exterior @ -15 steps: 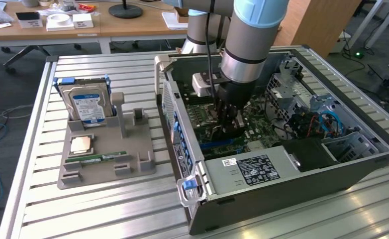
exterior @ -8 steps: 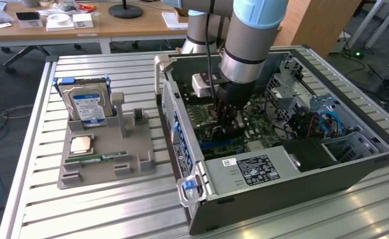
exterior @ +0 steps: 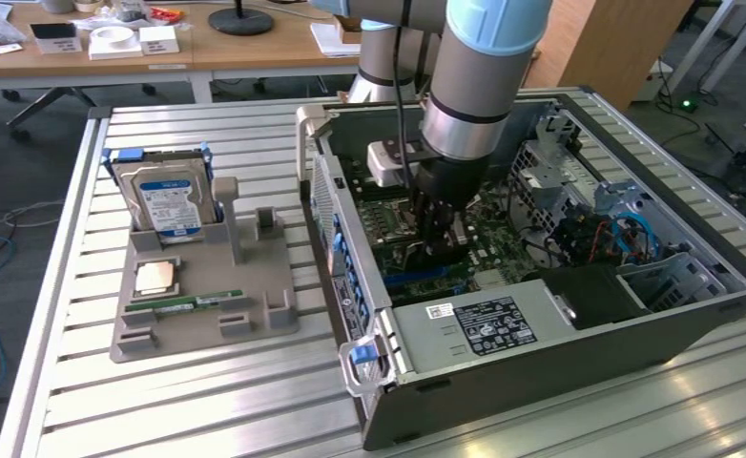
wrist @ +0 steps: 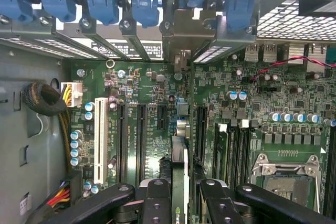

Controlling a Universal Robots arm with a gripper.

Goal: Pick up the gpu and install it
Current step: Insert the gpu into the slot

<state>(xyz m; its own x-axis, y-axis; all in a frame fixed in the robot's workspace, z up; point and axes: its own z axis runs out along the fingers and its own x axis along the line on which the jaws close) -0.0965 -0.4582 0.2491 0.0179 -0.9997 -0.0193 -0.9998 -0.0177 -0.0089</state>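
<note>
The gpu [wrist: 178,166] shows edge-on in the wrist view, a thin dark card with a green logo at its near end. It stands upright over the motherboard [wrist: 152,93], between the long black expansion slots [wrist: 140,129]. My gripper [wrist: 184,190] is shut on it, a black finger [wrist: 157,198] on each side. The card's silver end bracket [wrist: 181,38] reaches the case's rear slot openings. In the exterior view my gripper [exterior: 437,243] is lowered deep inside the open computer case [exterior: 678,315].
A grey holder tray [exterior: 195,324] on the slatted table at the exterior view's left carries an upright hard drive [exterior: 170,200], a CPU [exterior: 156,277] and a green memory stick [exterior: 201,301]. Blue slot latches [wrist: 142,3], cable bundles [wrist: 44,98] and the power supply [exterior: 487,324] crowd the case.
</note>
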